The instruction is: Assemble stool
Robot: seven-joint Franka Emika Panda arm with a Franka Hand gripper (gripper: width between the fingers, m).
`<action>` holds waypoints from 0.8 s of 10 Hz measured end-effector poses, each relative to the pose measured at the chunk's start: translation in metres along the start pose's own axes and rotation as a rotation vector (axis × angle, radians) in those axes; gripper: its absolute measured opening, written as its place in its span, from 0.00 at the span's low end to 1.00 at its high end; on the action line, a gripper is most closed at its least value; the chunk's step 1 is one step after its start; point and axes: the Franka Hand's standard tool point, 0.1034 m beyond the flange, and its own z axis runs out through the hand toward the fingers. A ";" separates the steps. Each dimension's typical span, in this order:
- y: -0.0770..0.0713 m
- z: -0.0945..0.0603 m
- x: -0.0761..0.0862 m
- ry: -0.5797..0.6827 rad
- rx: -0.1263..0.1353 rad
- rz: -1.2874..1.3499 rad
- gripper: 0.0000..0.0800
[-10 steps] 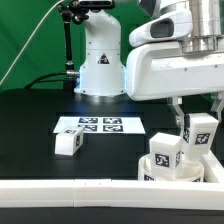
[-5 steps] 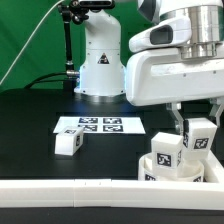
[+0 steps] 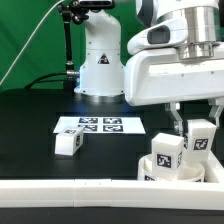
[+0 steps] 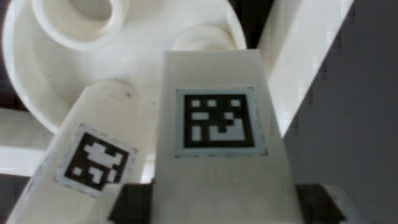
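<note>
The seat disc [image 3: 145, 171] seems partly hidden behind the white rail [image 3: 70, 191].

The glossy white arm [image 3: 100, 58] has silver joint bands and a boxy white pincer [image 3: 198, 122].

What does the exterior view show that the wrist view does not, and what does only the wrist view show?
Only the exterior view: the loose leg lying on the table, the marker board and the arm's base. Only the wrist view: what looks like a round recess in the seat disc, seen close. Both: the hand shut on the held leg, and a second leg beside it at the seat disc.
</note>
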 end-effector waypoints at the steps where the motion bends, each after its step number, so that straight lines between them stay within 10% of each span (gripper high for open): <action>1: 0.000 0.000 0.000 0.000 0.000 0.000 0.42; 5: -0.002 -0.002 0.001 0.001 0.002 -0.001 0.80; 8: 0.000 -0.017 0.005 -0.014 0.003 0.001 0.81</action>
